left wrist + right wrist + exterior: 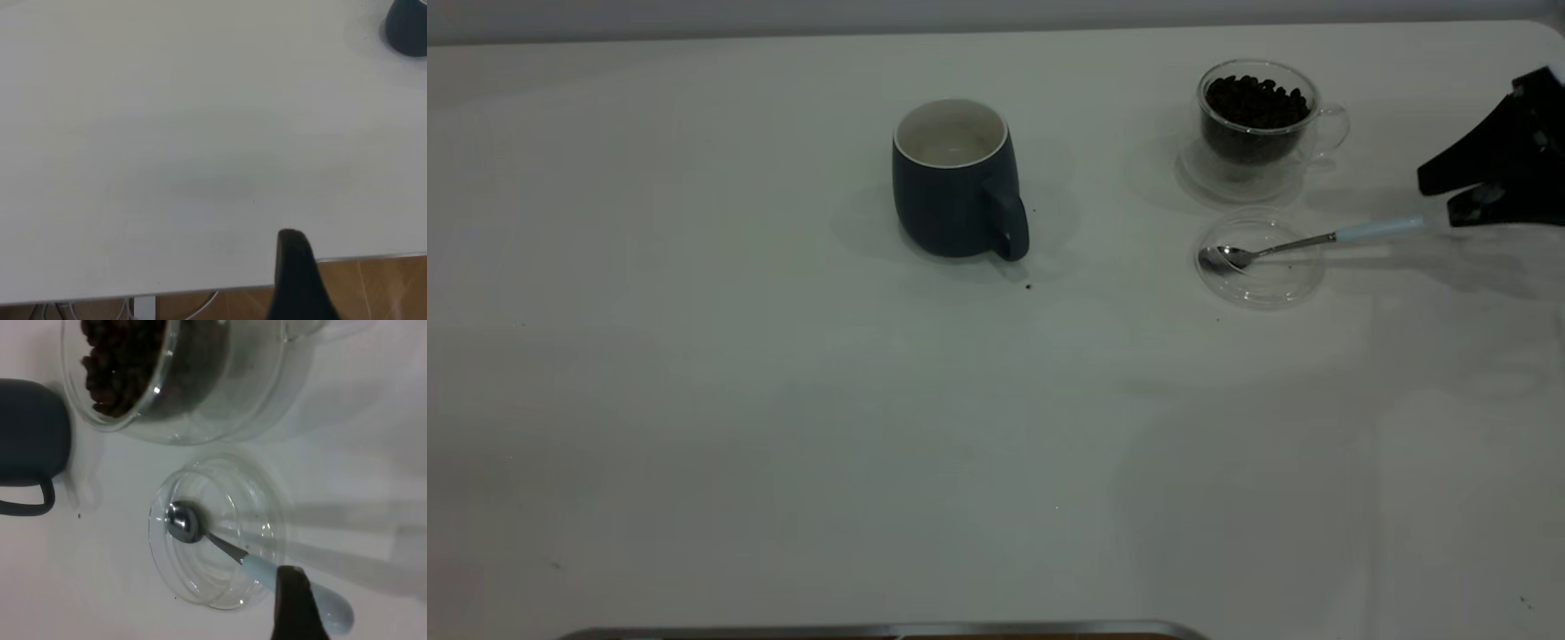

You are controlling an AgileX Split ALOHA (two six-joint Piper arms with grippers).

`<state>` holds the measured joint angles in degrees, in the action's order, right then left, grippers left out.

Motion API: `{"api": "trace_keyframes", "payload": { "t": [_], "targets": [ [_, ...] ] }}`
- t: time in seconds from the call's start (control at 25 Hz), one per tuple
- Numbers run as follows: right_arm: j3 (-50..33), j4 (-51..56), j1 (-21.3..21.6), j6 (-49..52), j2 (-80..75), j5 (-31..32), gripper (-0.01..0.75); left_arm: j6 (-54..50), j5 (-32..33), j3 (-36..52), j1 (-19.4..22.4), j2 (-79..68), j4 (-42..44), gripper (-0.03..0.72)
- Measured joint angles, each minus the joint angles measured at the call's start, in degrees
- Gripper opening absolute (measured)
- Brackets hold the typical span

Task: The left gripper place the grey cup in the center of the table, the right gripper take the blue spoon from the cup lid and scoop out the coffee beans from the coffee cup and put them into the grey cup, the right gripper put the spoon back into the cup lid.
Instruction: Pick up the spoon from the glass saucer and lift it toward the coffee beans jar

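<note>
Exterior: your right tool (1436, 203) is cut off at the frame edge, fingers parted near the blue spoon (1303, 242) handle tip, not clenched. Spoon bowl rests in the cup lid (1259, 259), just in front of the coffee cup (1256, 129) of coffee beans (1256, 102). Grey cup (955, 180) stands mid-counter (783, 400).

Left wrist: one finger (297, 280) visible over the counter edge; you cannot tell that tool's state.

Right wrist: one finger (295, 603) overlaps the spoon handle; contact unclear.

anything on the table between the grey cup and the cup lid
Nearly bare. In the exterior view only white table lies between the grey cup and the cup lid, apart from a tiny dark speck near the cup's handle.
</note>
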<state>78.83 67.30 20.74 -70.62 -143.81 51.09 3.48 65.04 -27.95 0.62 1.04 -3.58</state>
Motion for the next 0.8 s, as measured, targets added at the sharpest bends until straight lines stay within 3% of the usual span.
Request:
{"api": "trace_keyframes", "payload": {
  "t": [0.8],
  "targets": [
    [0.9, 6.8, -2.6, -3.1, -5.6, 6.0, 0.515, 0.0, 0.0, 0.0, 0.0, 0.0, 0.0, 0.544]
  ]
}}
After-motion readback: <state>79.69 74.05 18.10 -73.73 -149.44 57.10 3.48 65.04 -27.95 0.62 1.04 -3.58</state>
